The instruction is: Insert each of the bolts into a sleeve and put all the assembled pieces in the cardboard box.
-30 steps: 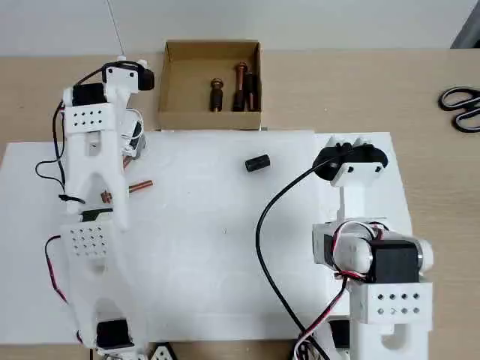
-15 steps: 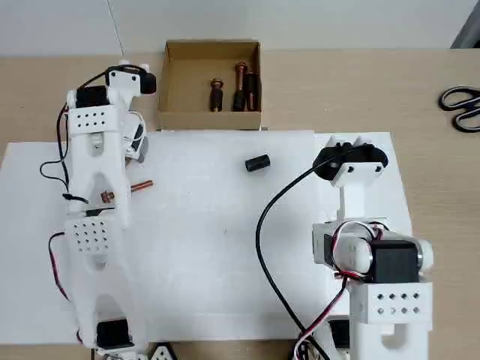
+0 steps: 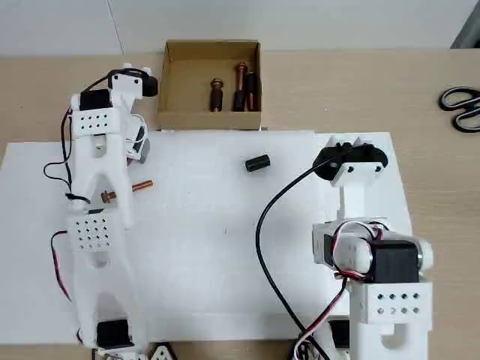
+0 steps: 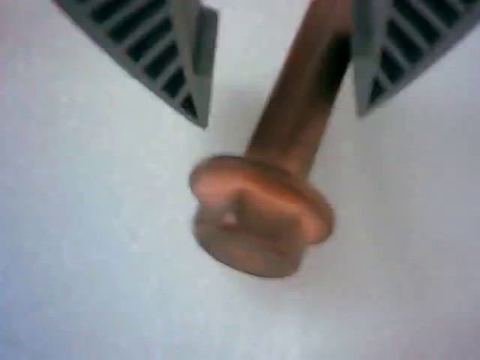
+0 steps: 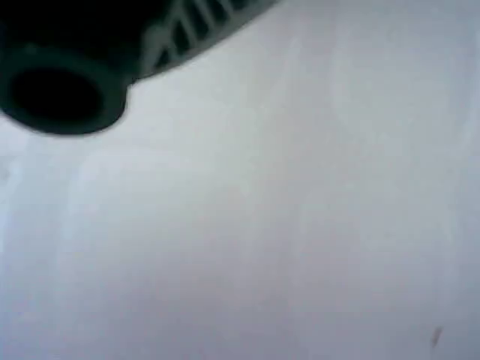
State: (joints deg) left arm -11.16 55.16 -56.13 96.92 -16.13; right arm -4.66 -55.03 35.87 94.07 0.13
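Lying on the white sheet [image 3: 225,262], the copper bolt [image 3: 142,184] sits at the left of the high view, partly under the left arm [image 3: 97,150].
Up close, the left claw [image 4: 281,111] is wide, with one finger on each side of the bolt's thin part, and the flat head pokes out past the tips. A black sleeve [image 3: 257,163] lies well apart, near the top middle of the sheet. The cardboard box [image 3: 187,90] at the top holds some put-together pieces [image 3: 240,86]. Scissors [image 3: 461,107] rest at the far right edge.
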